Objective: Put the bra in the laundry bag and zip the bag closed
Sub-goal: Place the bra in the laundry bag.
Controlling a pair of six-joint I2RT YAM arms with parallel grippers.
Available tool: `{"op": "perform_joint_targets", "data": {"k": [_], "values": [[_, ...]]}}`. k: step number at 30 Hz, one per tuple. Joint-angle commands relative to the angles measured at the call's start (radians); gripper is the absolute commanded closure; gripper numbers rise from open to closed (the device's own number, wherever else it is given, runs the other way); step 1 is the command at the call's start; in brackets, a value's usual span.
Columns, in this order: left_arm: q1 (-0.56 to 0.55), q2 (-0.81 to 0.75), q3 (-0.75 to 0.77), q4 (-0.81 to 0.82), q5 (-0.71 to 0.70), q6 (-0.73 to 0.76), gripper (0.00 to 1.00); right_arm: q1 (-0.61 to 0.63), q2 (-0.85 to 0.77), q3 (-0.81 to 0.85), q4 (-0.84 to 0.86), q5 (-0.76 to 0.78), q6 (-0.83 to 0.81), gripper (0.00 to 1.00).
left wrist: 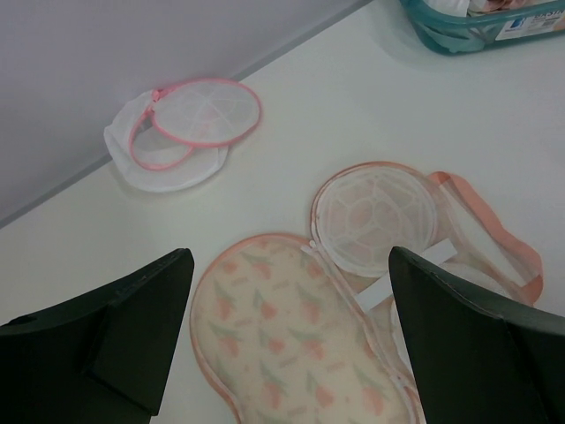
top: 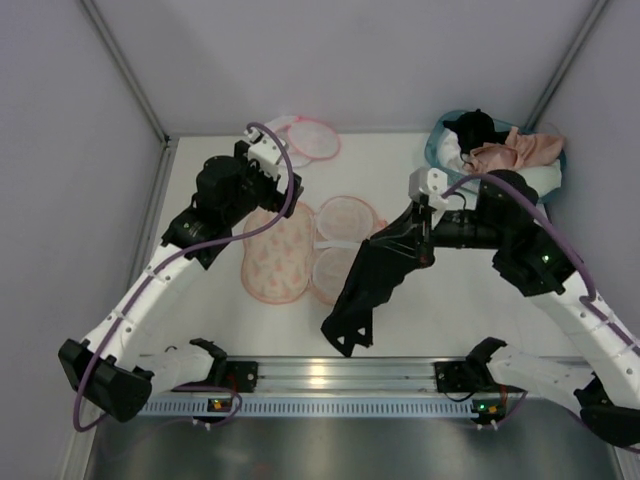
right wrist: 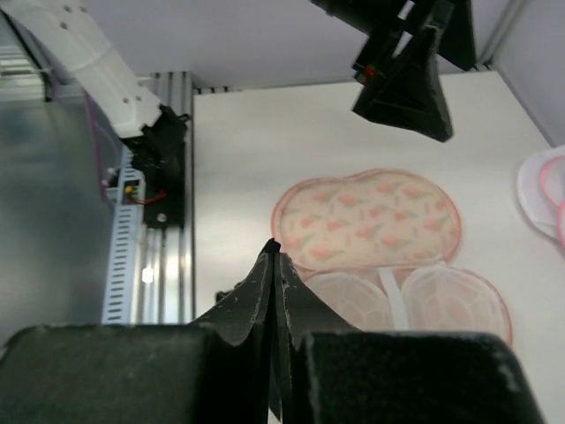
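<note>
So far only the pick-up is done: your bra (top: pixel 520 148) hangs from the right pincer over the bench, and the laundry bag (left wrist: pixel 185 132) sits open in the middle. The left pincer (left wrist: pixel 290 256) gapes wide, and the right pincer (right wrist: pixel 275 256) is clamped on its black cloth (top: pixel 365 285).

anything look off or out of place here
No: the right fingers are shut on the dangling black bra, while other clothes lie in the teal basket and the laundry bag sits open in the middle of the bench.
</note>
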Motion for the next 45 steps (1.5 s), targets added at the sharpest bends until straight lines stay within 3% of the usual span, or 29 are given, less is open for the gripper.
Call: {"op": "perform_joint_targets", "data": {"k": [1,5,19,25,31,32,33,34,35,38,45], "values": [[0.008,-0.046,-0.015,0.034,-0.013,-0.007,0.02,0.037,0.049,0.016,0.109,0.217,-0.093,1.0],[0.013,-0.063,-0.028,0.034,-0.022,-0.023,0.02,0.038,0.121,0.021,0.156,0.357,-0.141,1.0],[0.032,-0.057,-0.042,0.046,-0.032,-0.099,0.02,0.034,0.315,0.056,0.222,0.426,-0.389,1.0],[0.043,-0.03,-0.042,0.055,-0.004,-0.147,0.02,-0.029,0.479,0.073,0.383,0.463,-0.494,1.0],[0.059,-0.013,-0.065,0.081,0.019,-0.188,0.02,-0.138,0.789,0.175,0.682,0.391,-0.564,1.0],[0.06,-0.011,-0.073,0.086,0.02,-0.191,0.02,-0.141,0.869,0.198,0.705,0.418,-0.58,0.82],[0.062,-0.008,-0.087,0.089,0.019,-0.192,0.02,-0.143,0.911,0.234,0.704,0.44,-0.592,0.57],[0.063,-0.005,-0.091,0.089,0.017,-0.196,0.02,-0.141,0.948,0.346,0.596,0.452,-0.588,0.32],[0.065,-0.005,-0.094,0.089,0.02,-0.198,0.02,-0.143,0.994,0.399,0.547,0.479,-0.574,0.01],[0.074,-0.026,-0.122,0.092,0.024,-0.19,0.02,-0.153,0.95,0.461,0.421,0.452,-0.445,0.01],[0.088,-0.007,-0.136,0.043,0.121,-0.163,0.03,-0.198,0.783,0.338,0.278,0.414,-0.208,0.05]]}}
